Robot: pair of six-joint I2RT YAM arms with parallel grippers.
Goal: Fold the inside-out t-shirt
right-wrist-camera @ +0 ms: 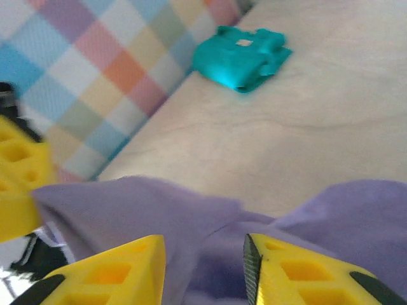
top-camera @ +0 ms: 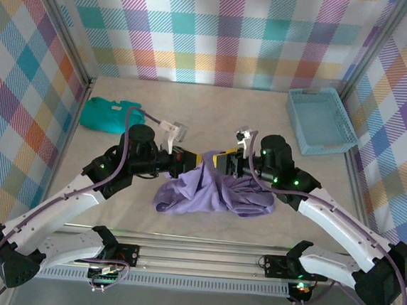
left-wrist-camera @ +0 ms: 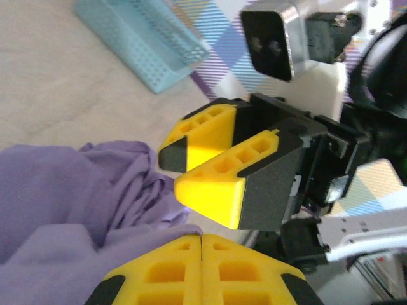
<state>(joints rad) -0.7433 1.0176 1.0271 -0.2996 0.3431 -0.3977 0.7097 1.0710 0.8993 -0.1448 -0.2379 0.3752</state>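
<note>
– None of the folds looks made yet: the inside-out t-shirt [top-camera: 210,194] sits crumpled toward six o'clock on the desk [top-camera: 214,111].
– Left pincer [top-camera: 187,158] pinches its raised edge; right pincer [top-camera: 222,161] stands open beside it. Spreading and folding remain.

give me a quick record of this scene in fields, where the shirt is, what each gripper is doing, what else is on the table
t-shirt: lavender, bunched in the middle of the table, one part raised between the grippers
left gripper: shut on the t-shirt's fabric
right gripper: open, fabric just beyond its fingertips
teal garment: folded, far left, apart from the t-shirt
basket: light blue, far right
fold status: not yet folded
</note>
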